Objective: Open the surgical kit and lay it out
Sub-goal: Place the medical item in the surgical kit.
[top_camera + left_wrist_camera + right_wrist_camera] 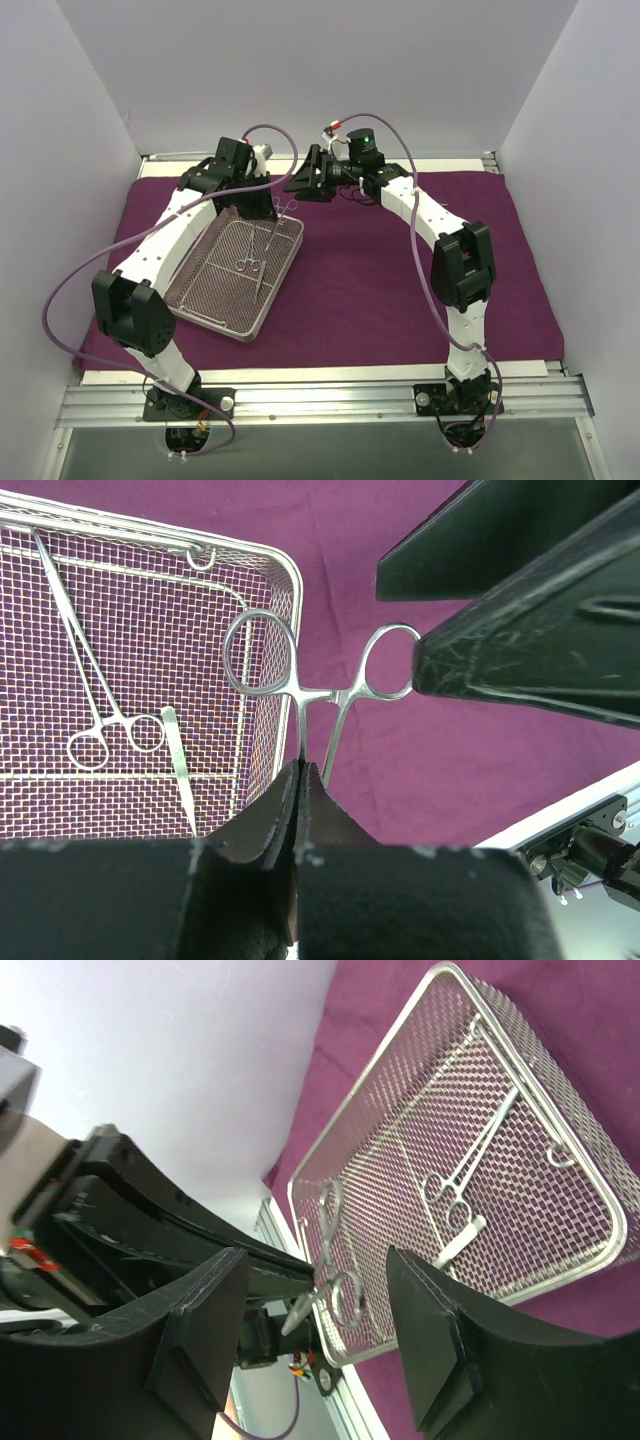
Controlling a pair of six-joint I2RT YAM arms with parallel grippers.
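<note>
My left gripper is shut on the shaft of a thin metal scissor-like instrument, whose two ring handles point away from it, above the tray's far right corner. In the top view the left gripper holds that instrument at the tray's back edge. My right gripper is open, with its fingers just short of the ring handles and apart from them. The silver wire-mesh tray lies on the dark purple cloth and holds another ring-handled instrument and a flat metal tool.
The right gripper's black fingers fill the upper right of the left wrist view. White walls enclose the cloth on three sides. A metal rail carries both arm bases at the near edge. The tray's rim stands above the cloth.
</note>
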